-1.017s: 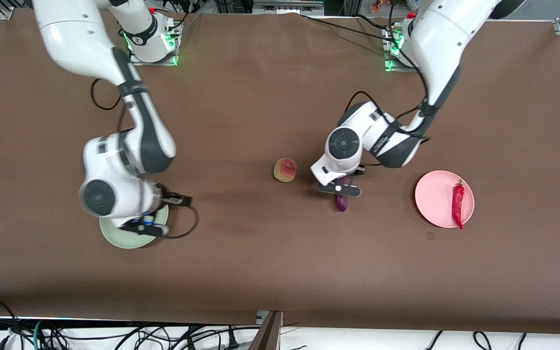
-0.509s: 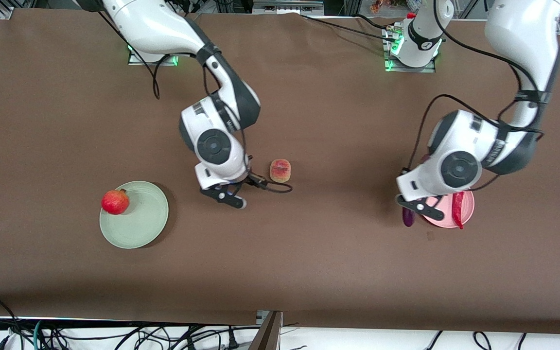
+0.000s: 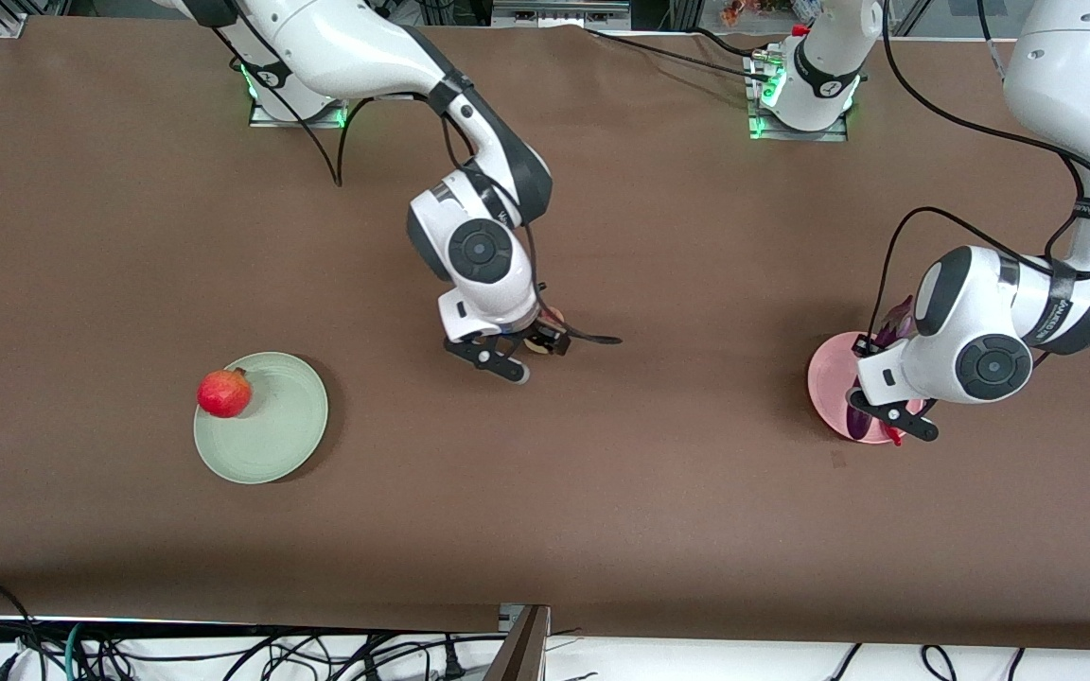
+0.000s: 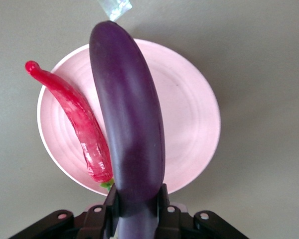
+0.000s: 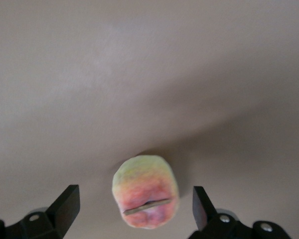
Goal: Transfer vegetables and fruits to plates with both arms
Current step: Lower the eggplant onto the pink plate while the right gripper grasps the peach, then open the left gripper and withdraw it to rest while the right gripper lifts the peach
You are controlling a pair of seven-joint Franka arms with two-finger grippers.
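My left gripper (image 3: pixel 886 416) is shut on the long purple eggplant (image 3: pixel 859 421) and holds it over the pink plate (image 3: pixel 824 378). In the left wrist view the eggplant (image 4: pixel 129 114) sits between the fingers (image 4: pixel 162 199), over the plate (image 4: pixel 189 114) and beside the red chili (image 4: pixel 82 124) lying on it. My right gripper (image 3: pixel 495 361) is open low over the yellowish-pink creased fruit (image 3: pixel 536 346). In the right wrist view that fruit (image 5: pixel 145 191) lies on the table between the spread fingers (image 5: pixel 65 201). The red crowned fruit (image 3: pixel 223 392) rests on the mint green plate (image 3: pixel 285 430).
The brown table (image 3: pixel 545 492) is bare between the two plates except for the creased fruit, and toward the front camera. The arm bases (image 3: pixel 805 95) stand at the table's back edge. A small mark (image 3: pixel 837 459) lies near the pink plate.
My right gripper left the red fruit on the green plate and moved over the creased fruit. My left gripper carried the eggplant from mid-table to over the pink plate.
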